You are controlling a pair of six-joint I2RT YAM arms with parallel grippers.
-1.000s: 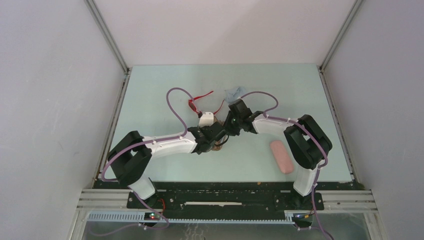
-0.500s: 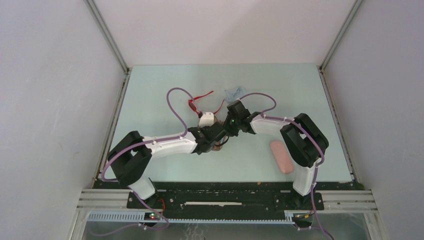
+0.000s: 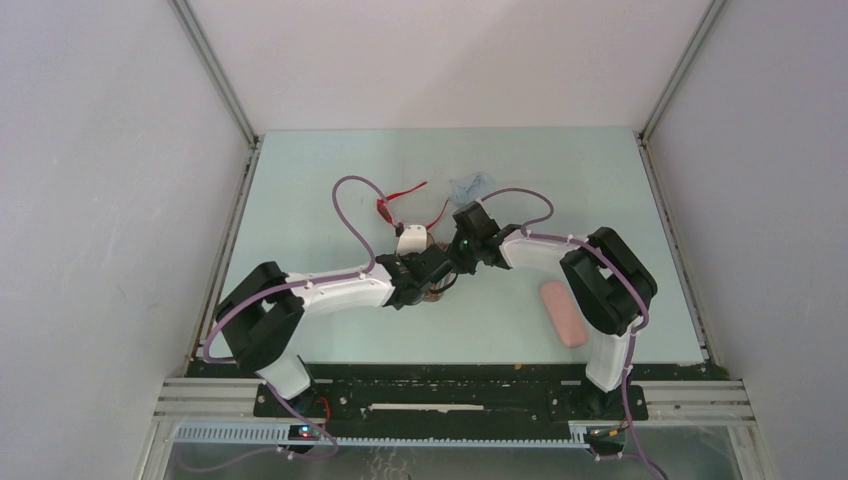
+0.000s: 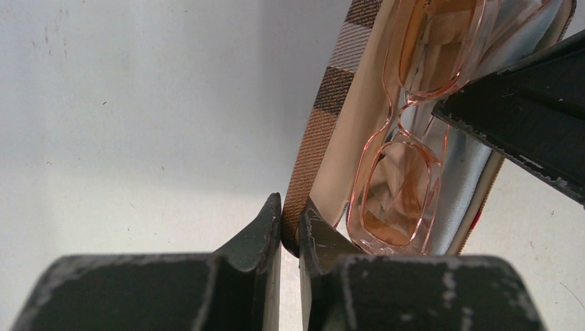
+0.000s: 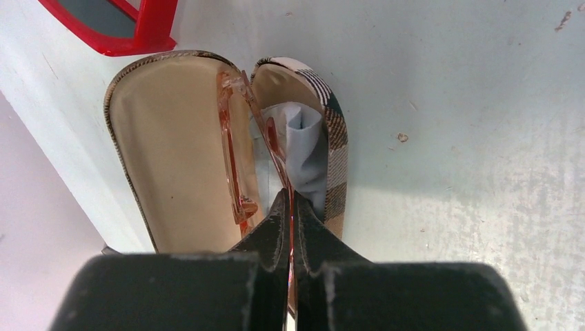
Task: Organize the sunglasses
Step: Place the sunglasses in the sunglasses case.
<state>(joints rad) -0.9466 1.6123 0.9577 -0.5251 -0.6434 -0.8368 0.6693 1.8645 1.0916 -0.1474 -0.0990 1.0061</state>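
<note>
My left gripper (image 4: 290, 224) is clamped on the rim of the oblong fabric case in beige-and-brown plaid (image 4: 324, 117). Its two fingertips pinch the edge of one shell with almost no gap between them. The case lies open near the middle of the pale green table (image 3: 300, 180), under both wrists.

Inside it rests the slim pair of sunglasses with orange-tinted lenses and a clear pinkish frame (image 4: 399, 181), the lenses in line with the length of the case. My right gripper (image 5: 290, 210) is closed tight on a thin orange part of that slim pair. I take it to be a temple, though the wrist view is too close to be sure. A crumpled pale blue cloth (image 5: 303, 155) sits in the case too, just past the right fingertips.

The sunglasses with the bright red plastic frame (image 5: 157, 24) lie on the table just beyond the case, temples spread. A second pale blue cloth (image 3: 468, 185) lies near them, farther back. A pink oblong case (image 3: 563, 314) lies well apart from all this, beside the right arm.
</note>
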